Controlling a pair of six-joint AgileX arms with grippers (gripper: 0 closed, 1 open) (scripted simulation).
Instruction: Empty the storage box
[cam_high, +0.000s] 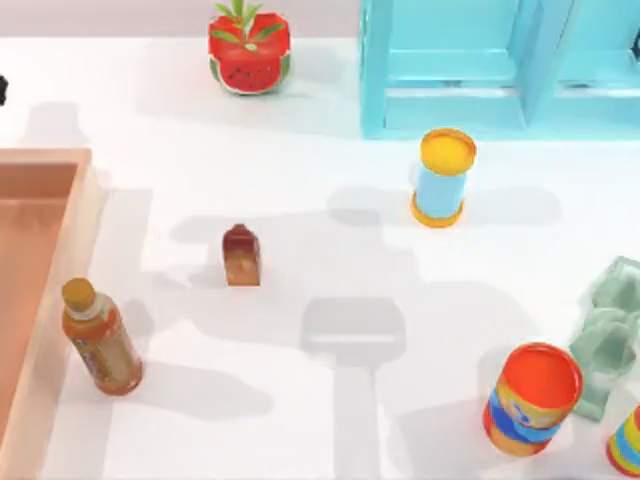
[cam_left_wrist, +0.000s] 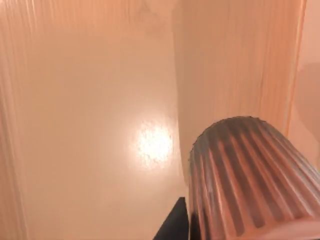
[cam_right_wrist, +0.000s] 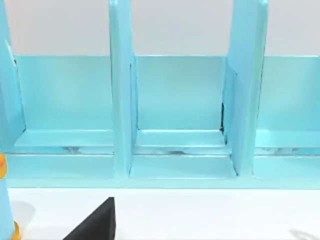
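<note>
Looking down into the storage box (cam_left_wrist: 90, 125) through the left wrist view, a ribbed, cup-like object (cam_left_wrist: 245, 180) shows close beneath the left arm's camera. Whether that arm's gripper jaws are wide or closed cannot be told. From above, the box (cam_high: 60, 165) lies at the table's left edge, its long axis running front to back. An orange bottle (cam_high: 100, 340) stands just outside it on the white table (cam_high: 330, 430). Facing the turquoise shelf (cam_right_wrist: 175, 125), the right arm is parked.
</note>
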